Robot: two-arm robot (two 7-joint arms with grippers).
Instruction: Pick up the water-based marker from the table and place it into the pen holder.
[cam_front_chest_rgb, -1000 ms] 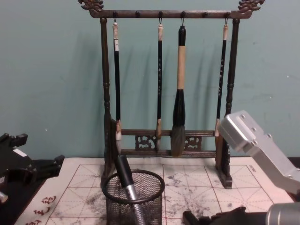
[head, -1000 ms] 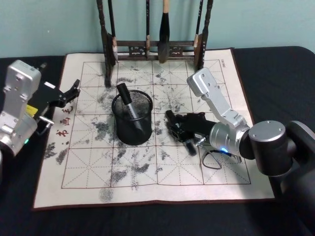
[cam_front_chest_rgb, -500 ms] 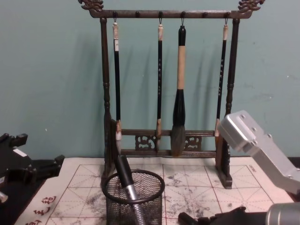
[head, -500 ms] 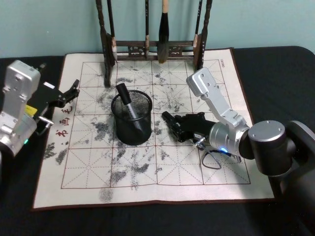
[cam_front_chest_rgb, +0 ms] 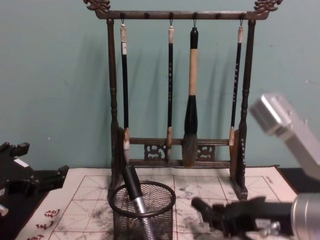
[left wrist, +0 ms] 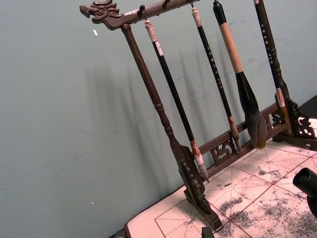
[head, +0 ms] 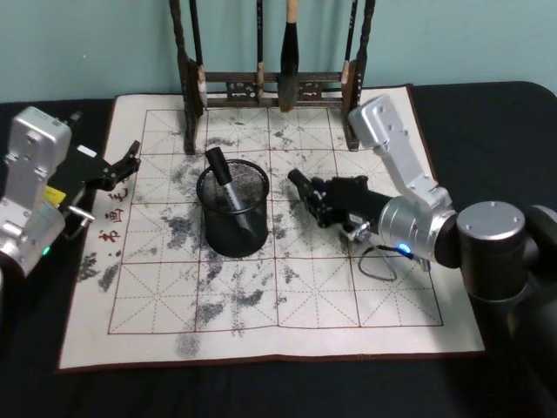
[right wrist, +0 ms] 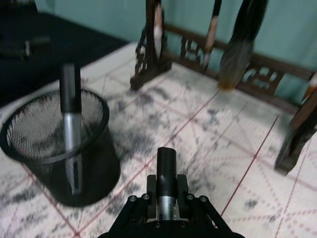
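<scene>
Gripping the marker (right wrist: 166, 168), your right gripper (head: 324, 202) hangs over the mat (head: 261, 313), just beside the pen holder (head: 228, 233). A second marker (head: 222, 178) leans inside, so yours could bump it or the rim and slip. The claw hides the marker's back end. Your left gripper (head: 117, 170) waits by the mat's left edge.

- Most of the marker (right wrist: 166, 168) is buried inside the right claw (right wrist: 167, 191) in the right wrist view. Just the black cap end and a sliver of silver barrel poke out.
- Chest view chops the pen holder (cam_front_chest_rgb: 165, 220) off at the bottom edge, so where it meets the desk (cam_front_chest_rgb: 75, 215) is out of sight.
- The second marker (cam_front_chest_rgb: 134, 186) standing in it goes murky behind the mesh lower down.
- The right arm (cam_front_chest_rgb: 285, 120) is blurry in the chest view.
- Head view cuts the top off the brush rack (head: 261, 87).
- There's a dark rounded thing (left wrist: 307, 179) clipped by the left wrist view's edge, can't tell what it is.
</scene>
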